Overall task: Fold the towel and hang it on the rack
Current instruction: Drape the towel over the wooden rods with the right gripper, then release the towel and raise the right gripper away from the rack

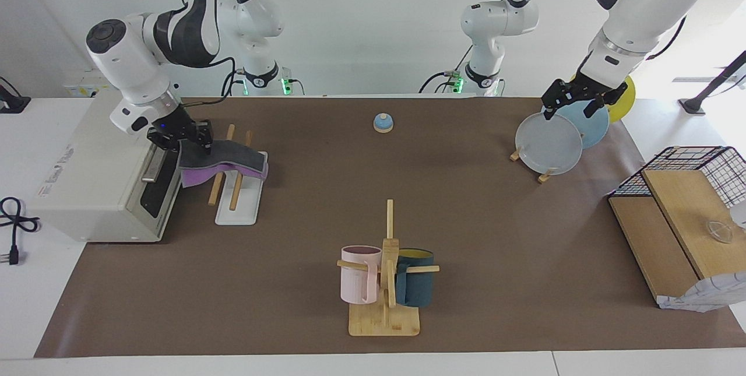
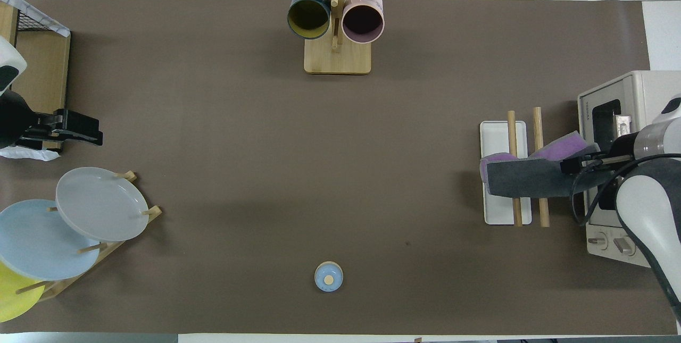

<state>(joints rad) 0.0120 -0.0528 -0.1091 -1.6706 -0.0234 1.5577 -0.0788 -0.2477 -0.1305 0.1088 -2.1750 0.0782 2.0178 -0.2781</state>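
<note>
My towel [image 1: 224, 157] is showing dark grey on top, purple underneath. The rack [image 1: 238, 192] is showing 2 light wooden rods on a white base. A brown mat [image 1: 466, 218] is covering the desk; my grippers are looking black.

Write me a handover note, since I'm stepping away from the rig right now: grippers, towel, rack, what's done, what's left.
Left gripper: open, empty, waiting over the plate stand.
Right gripper: at the towel end beside the toaster oven; grip unclear.
Towel: folded, grey face up, draped across both rods of the rack.
Done: fold, draping.
Left: confirm release, withdraw the right arm.
</note>
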